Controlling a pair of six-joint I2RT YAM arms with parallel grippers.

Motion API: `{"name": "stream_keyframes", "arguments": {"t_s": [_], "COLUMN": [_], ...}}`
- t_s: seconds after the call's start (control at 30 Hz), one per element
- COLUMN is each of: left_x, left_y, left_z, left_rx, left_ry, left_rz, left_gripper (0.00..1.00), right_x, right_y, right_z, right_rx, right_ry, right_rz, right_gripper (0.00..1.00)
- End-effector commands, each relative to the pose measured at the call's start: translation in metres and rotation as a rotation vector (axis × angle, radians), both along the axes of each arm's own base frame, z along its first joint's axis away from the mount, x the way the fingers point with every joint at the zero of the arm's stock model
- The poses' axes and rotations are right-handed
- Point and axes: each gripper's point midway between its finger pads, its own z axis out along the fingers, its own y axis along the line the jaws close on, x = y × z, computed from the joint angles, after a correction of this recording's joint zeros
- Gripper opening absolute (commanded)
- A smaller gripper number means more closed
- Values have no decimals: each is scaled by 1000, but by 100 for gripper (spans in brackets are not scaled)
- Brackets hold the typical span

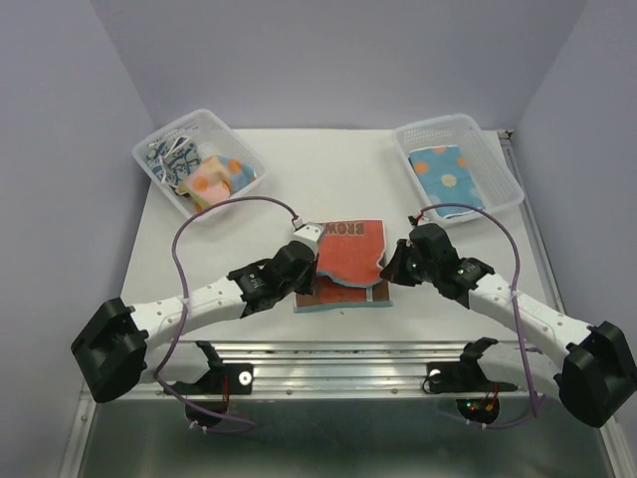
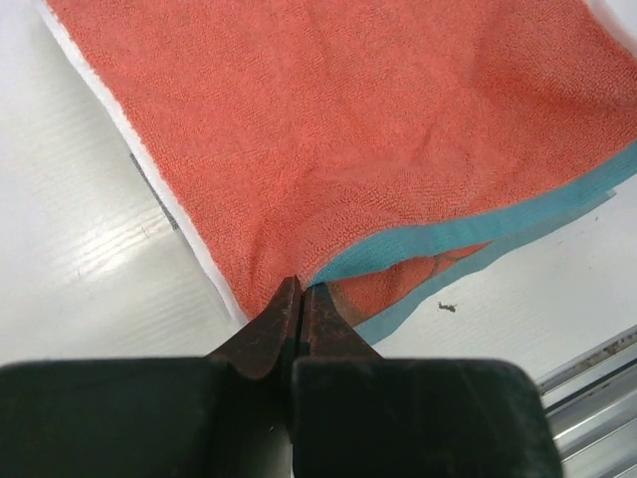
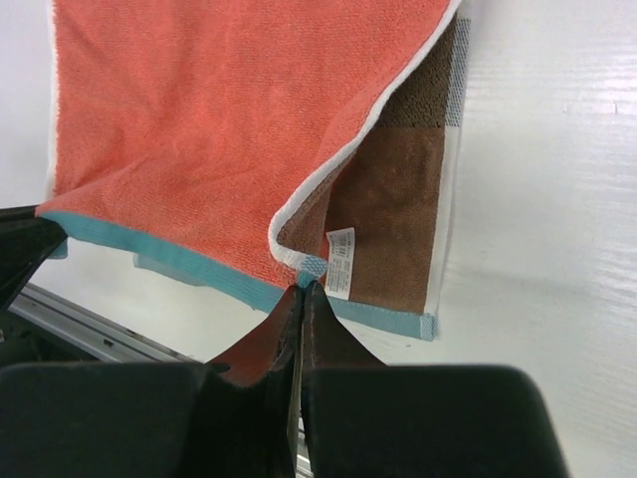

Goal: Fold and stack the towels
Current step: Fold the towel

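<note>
The left fingers (image 2: 264, 334) and right fingers (image 3: 264, 339) pinch the near corners of the soft, light orange towel (image 1: 348, 257), good spots to hold.

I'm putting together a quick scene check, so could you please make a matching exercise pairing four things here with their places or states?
Things:
1. orange towel
2. far-left basket
3. far-right basket
4. white label

Places or states:
A. holds one flat blue dotted towel
B. pinched by the left fingers and right fingers
C. holds several crumpled towels
D. sits on a brown patch of cloth

Pairs: 1-B, 2-C, 3-A, 4-D.
</note>
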Motion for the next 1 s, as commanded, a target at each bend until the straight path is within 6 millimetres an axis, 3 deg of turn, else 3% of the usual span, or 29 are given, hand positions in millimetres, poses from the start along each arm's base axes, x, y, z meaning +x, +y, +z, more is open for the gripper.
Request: {"name": "stream_keyframes", "arguments": {"t_s": [0.0, 0.07, 0.27, 0.63, 0.7, 0.83, 0.87, 0.97], "left_x": [-7, -11, -24, -32, -34, -43, -45, -53], "left_y": [12, 10, 13, 18, 19, 22, 18, 23], "left_z": [-1, -2, -31, -28, -28, -32, -34, -36], "left_rx": [35, 46, 204, 263, 275, 333, 349, 427], "left_ry": [2, 4, 54, 38, 36, 40, 39, 17], "left_rz": [87, 79, 93, 149, 151, 168, 163, 177], "left_gripper": [0, 0, 0, 0, 2, 23, 33, 68], "right_x": [-17, -21, -29, -39, -42, -45, -47, -45], "right_y": [-4, -6, -5, -8, -8, -13, -15, -17], "right_z": [-21, -26, -42, -62, -63, -61, -61, -49], "right_rx": [-36, -52, -54, -93, -89, -98, -107, -110], "right_ry": [71, 91, 141, 209, 216, 217, 221, 190], "right_rz": [27, 31, 50, 74, 78, 72, 73, 77], "right_gripper": [1, 1, 1, 2, 10, 32, 46, 57]}}
